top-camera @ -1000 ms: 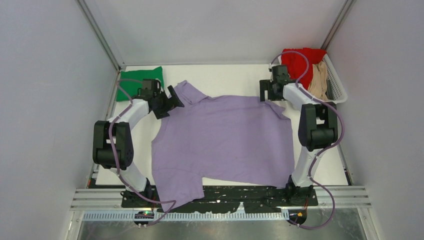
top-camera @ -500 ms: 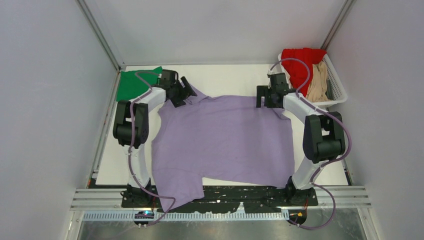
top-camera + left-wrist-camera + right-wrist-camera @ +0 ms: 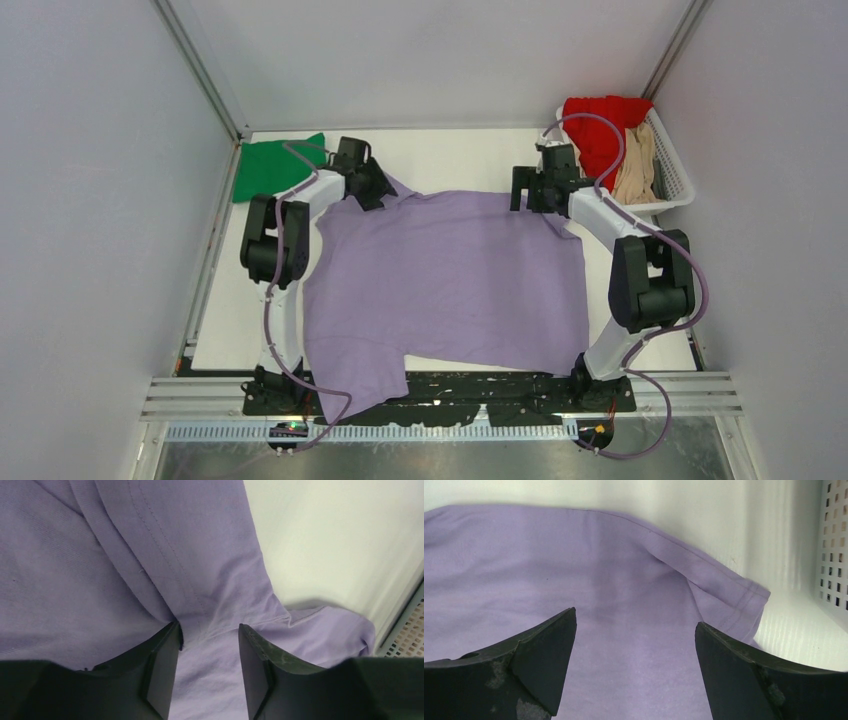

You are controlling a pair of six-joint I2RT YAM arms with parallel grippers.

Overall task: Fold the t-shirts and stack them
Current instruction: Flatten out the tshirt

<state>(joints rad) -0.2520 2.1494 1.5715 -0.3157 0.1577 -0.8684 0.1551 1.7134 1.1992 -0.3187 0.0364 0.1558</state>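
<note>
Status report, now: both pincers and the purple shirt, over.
Left pincer closing over lavender t-shirt, far edge. Right pincer open wide, same edge. Nothing in the way.

No readable text, label, brand or number shows anywhere; all surfaces appear unmarked.

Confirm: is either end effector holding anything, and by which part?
Nothing held: left end effector closing and right end effector open over the lavender t-shirt, at its far corners.
</note>
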